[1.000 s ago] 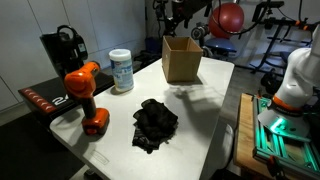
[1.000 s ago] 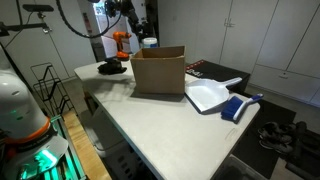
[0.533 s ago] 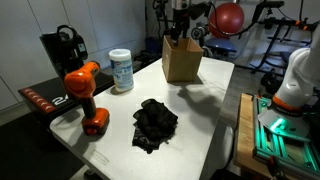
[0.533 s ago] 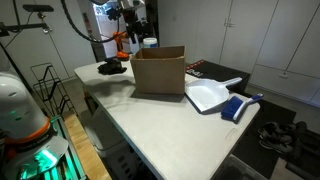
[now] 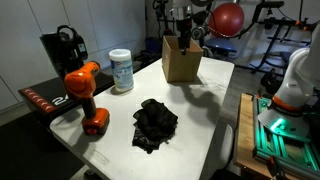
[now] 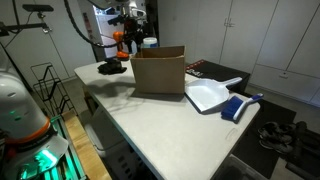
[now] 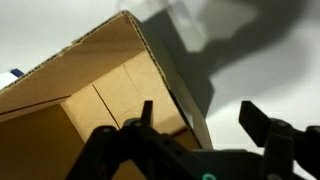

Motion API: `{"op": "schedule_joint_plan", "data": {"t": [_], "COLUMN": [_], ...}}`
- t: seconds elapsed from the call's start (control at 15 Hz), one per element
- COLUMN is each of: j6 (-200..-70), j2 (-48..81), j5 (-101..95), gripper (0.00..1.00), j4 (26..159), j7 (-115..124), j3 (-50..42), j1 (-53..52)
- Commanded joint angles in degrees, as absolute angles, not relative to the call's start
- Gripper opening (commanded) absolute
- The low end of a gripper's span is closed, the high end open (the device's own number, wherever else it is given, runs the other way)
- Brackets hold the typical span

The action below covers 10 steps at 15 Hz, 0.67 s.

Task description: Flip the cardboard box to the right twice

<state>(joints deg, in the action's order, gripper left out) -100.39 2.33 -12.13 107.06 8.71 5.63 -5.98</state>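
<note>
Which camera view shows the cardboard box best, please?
The exterior view with the dustpan: the box stands whole, unobstructed there. In an exterior view with the drill, the box has its rim overlapped by the end effector. The wrist view shows only a corner.

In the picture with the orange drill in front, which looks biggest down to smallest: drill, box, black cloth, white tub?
1. orange drill, though it is nearest the camera.
2. cardboard box and black cloth look about alike.
3. white tub.
</note>
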Motion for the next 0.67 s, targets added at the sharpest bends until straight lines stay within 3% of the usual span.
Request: {"op": "schedule_joint_plan", "data": {"t": [0.0,0.47,0.6], "j6": [-96.87,-90.68,-90.25], "j2": [2.91,4.0,4.28], "j5": [-10.09,-4.86,-3.58], "gripper": [0.56,0.02,0.0], "j4": [107.16,104.5,103.82], "j7": [9.02,12.62,14.41], "j3": [5.59,5.51,5.4], "j1": [-5.98,-5.94,-5.86]}}
